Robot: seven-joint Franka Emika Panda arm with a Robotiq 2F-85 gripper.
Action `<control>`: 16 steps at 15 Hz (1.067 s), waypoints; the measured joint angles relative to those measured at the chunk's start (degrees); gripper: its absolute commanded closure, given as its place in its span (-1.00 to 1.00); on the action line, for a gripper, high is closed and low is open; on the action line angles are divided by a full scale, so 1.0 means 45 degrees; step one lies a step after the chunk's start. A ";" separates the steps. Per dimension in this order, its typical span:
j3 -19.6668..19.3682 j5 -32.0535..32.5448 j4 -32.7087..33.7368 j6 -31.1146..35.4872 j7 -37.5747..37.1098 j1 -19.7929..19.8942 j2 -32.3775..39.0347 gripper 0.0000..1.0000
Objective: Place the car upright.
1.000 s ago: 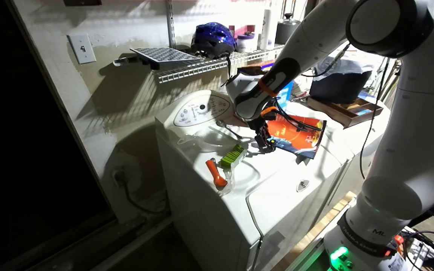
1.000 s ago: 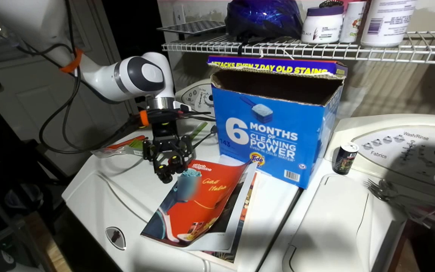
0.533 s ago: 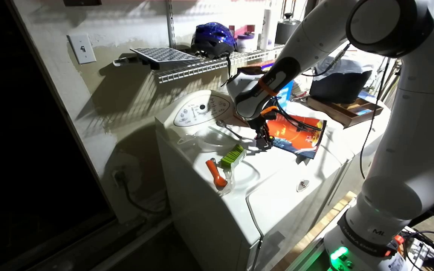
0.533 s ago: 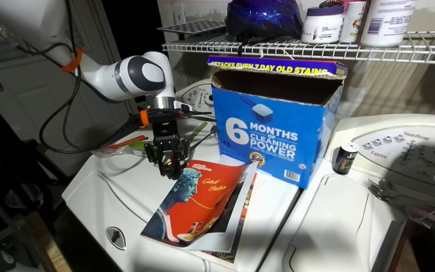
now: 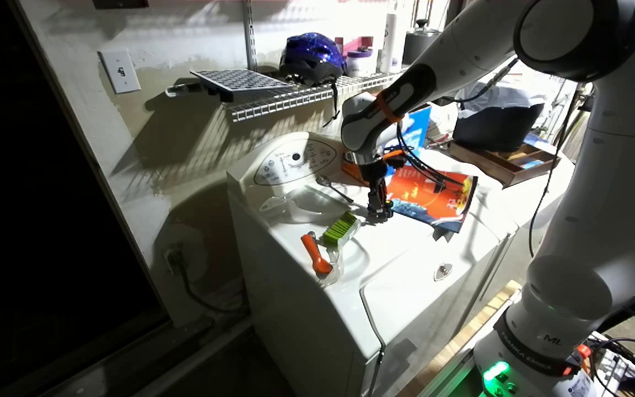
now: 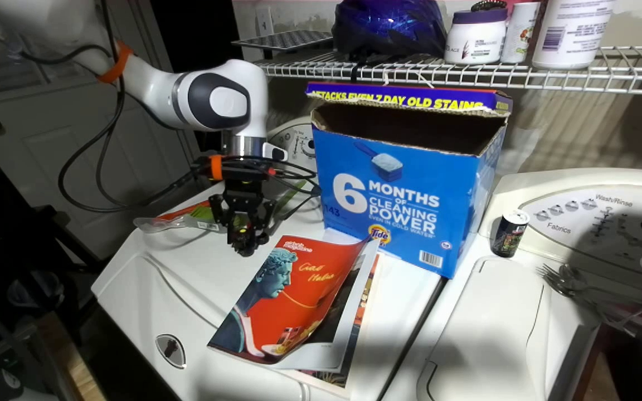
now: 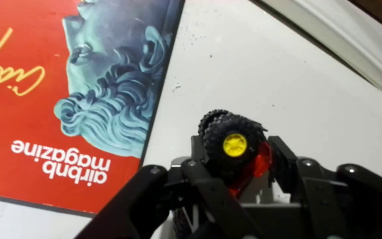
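The car [image 7: 234,145] has fat black knobbly tyres, a yellow hub and red body parts. In the wrist view it is between the two black fingers [image 7: 280,156] of my gripper [image 7: 236,149], which is closing on it. One wheel's hub faces the camera, so the car is tilted on its side. Much of its body is hidden behind the gripper's links. In both exterior views my gripper [image 5: 379,212] [image 6: 247,242] points down at the white machine top beside the magazine, and the car is mostly hidden there. Whether it touches the surface I cannot tell.
A red magazine [image 6: 304,289] lies right beside the gripper. Behind it stands a tall blue detergent box [image 6: 399,189]. A green brush [image 5: 342,228], an orange-handled scoop [image 5: 316,253] and a dark spoon [image 5: 337,190] lie nearby. A wire shelf [image 6: 521,75] hangs above.
My gripper's jaws are coming together on the car. The wrist has shifted a little to the right in both exterior views, and stands more upright. The magazine has not moved.
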State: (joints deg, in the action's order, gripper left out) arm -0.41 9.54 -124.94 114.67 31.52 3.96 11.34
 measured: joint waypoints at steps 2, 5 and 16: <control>0.0007 -0.1327 0.0074 -0.0008 0.1019 0.0214 -0.0017 0.49; 0.0017 -0.3318 0.0137 -0.0260 0.2497 0.0463 0.0030 0.49; -0.0268 -0.8342 0.0652 -0.4094 0.5274 0.1656 0.1015 -0.52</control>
State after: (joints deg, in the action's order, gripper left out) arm -1.61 -28.00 -122.01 96.24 55.25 11.41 15.91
